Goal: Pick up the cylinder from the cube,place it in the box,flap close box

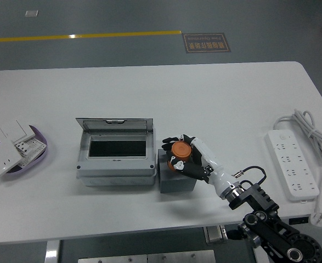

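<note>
An orange cylinder point(179, 152) stands on a dark grey cube point(176, 179) just right of the grey box point(114, 171). The box's clear flap lid point(113, 125) stands raised at the back, and the dark inside point(117, 148) shows. My right hand point(184, 153), white with black fingers, reaches in from the lower right and its fingers are curled around the cylinder, which still rests on top of the cube. The left arm is out of view.
A purple dish point(38, 156) with white wall sockets and switches sits at the left edge. A white power strip point(291, 163) with a coiled cable point(314, 131) lies at the right. The table's near edge runs close below the cube.
</note>
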`<state>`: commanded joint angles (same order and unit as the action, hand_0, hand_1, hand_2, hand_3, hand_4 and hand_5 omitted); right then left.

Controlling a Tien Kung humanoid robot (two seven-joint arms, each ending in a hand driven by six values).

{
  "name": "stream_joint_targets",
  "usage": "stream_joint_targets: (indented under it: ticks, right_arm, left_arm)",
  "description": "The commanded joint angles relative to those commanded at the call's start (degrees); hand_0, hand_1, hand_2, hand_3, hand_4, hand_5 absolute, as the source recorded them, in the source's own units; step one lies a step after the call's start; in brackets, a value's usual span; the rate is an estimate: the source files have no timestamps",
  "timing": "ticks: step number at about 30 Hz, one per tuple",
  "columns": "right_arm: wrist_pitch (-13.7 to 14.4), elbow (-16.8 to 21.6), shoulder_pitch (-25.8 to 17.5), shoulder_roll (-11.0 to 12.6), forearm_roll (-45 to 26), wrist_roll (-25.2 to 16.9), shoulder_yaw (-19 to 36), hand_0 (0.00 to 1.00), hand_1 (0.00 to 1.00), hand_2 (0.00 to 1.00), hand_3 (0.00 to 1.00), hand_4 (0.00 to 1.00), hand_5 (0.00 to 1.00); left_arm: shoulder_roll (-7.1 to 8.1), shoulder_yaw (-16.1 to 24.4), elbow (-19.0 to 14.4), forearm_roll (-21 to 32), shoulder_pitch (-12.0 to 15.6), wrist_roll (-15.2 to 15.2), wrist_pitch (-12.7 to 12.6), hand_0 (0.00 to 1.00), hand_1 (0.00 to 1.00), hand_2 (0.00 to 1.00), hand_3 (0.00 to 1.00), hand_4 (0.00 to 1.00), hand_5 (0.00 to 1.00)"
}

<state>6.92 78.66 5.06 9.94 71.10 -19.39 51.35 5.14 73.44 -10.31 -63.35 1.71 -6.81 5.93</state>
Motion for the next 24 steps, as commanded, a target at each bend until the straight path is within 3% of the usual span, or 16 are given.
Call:
stream_joint_targets:
  ticks: [6,7,12,13,18,19,24]
  right_arm:
    - [1.36,2.39,0.40,-0.01,0.66,-0.31,0.35,0.539,0.570,0.533,0.538,0.140,0.002]
    - [1.69,3.05,0.56,0.03,0.79,-0.25,0.30,0.445,0.477,0.479,0.454,0.170,0.002]
    - [3.84,6.99,2.90,-0.17,1.34,0.98,-1.51,0.445,0.477,0.479,0.454,0.170,0.002]
    - [4.22,7.54,3.60,-0.38,1.35,1.27,-2.07,0.276,0.377,0.452,0.419,0.130,0.002]
    - [5.67,8.82,7.91,-2.20,1.59,2.74,-6.01,0.276,0.377,0.452,0.419,0.130,0.002]
    - [5.78,8.74,8.81,-2.66,2.15,3.25,-6.87,0.079,0.286,0.431,0.394,0.039,0.002]
    - [6.00,7.32,13.44,-5.18,7.60,7.30,-10.75,0.079,0.286,0.431,0.394,0.039,0.002]
  left_arm:
    - [-0.10,-0.04,0.00,0.00,0.14,-0.04,0.00,0.639,0.672,0.660,0.705,0.750,0.318]
    - [-0.12,-0.03,0.00,-0.02,0.16,-0.06,0.00,0.639,0.671,0.661,0.706,0.750,0.319]
    - [-0.14,0.08,0.00,-0.15,0.22,-0.08,-0.01,0.639,0.671,0.661,0.706,0.750,0.319]
    - [-0.12,0.08,0.00,-0.15,0.21,-0.08,-0.01,0.639,0.671,0.660,0.706,0.751,0.319]
    - [-0.06,0.22,0.00,-0.31,0.17,-0.16,-0.03,0.639,0.671,0.660,0.706,0.751,0.319]
    - [-0.04,0.26,0.00,-0.36,0.17,-0.18,-0.03,0.638,0.671,0.660,0.707,0.751,0.321]
    - [-0.05,0.15,0.00,-0.35,0.12,-0.24,-0.04,0.638,0.671,0.660,0.707,0.751,0.321]
